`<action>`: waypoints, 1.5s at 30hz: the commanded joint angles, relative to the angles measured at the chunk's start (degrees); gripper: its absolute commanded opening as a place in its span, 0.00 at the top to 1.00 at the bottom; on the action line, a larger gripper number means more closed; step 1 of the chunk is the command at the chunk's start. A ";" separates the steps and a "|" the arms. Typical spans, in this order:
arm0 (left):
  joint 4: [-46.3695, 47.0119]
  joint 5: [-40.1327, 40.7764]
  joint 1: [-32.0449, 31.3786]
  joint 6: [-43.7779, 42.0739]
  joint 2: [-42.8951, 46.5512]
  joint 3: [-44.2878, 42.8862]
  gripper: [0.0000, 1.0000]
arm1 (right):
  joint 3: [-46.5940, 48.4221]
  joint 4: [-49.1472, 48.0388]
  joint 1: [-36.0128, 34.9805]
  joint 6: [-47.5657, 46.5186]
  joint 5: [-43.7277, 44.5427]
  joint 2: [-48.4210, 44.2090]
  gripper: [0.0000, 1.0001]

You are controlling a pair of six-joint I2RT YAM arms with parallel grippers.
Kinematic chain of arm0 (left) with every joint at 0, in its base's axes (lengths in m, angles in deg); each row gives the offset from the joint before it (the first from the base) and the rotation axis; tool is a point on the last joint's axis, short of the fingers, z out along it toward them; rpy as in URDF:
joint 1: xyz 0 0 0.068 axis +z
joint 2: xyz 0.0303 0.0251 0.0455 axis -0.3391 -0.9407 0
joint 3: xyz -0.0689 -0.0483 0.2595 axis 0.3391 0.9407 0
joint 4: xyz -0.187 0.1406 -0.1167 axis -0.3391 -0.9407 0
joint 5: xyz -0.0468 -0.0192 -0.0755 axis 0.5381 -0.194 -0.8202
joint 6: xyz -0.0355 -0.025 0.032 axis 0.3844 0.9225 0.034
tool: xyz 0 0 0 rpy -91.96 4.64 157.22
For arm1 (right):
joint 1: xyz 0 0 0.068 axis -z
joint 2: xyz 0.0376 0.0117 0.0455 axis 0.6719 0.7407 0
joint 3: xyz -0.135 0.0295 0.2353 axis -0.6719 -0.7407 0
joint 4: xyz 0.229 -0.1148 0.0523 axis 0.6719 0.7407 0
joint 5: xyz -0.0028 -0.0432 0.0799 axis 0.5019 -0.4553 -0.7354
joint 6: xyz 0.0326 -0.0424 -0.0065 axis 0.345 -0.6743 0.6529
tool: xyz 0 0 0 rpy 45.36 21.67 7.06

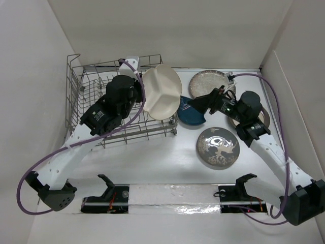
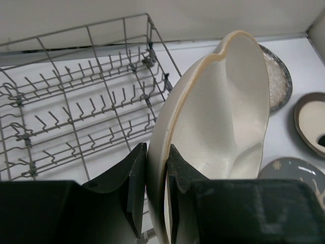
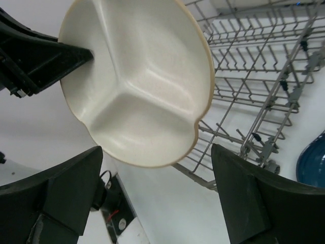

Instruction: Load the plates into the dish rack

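The cream three-section plate [image 1: 161, 91] hangs on edge over the right side of the dish rack [image 1: 81, 96]. My left gripper [image 2: 157, 178] is shut on its rim, one finger on each face of the plate [image 2: 223, 117]. My right gripper [image 3: 157, 168] stands open just off the plate's [image 3: 137, 76] free edge, touching nothing. In the top view the right gripper [image 1: 195, 103] hovers above the dark blue dish [image 1: 192, 118]. On the table lie the speckled plate [image 1: 208, 83] and the deer plate [image 1: 217, 147]. The silver-rimmed plate [image 1: 264, 118] is mostly under the right arm.
The rack's upright tines [image 2: 76, 101] hold no dishes, and its right wall [image 3: 254, 76] stands between the two arms. White walls close in the table on the left, back and right. A taped strip [image 1: 172, 195] runs along the near edge.
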 commanded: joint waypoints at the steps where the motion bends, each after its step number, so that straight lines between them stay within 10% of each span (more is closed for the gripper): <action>1: 12.94 10.29 0.19 2.22 -0.36 -7.17 1.00 | -0.85 2.71 -0.36 -3.57 6.59 -5.21 0.12; 25: -13.77 51.00 -6.58 -2.44 -36.21 -39.42 1.00 | -11.32 3.85 -4.31 -6.20 5.63 -10.14 0.21; 45: -17.91 51.37 -6.58 2.73 -38.50 -33.72 1.00 | -13.61 5.97 -7.66 -7.70 8.62 -12.70 0.20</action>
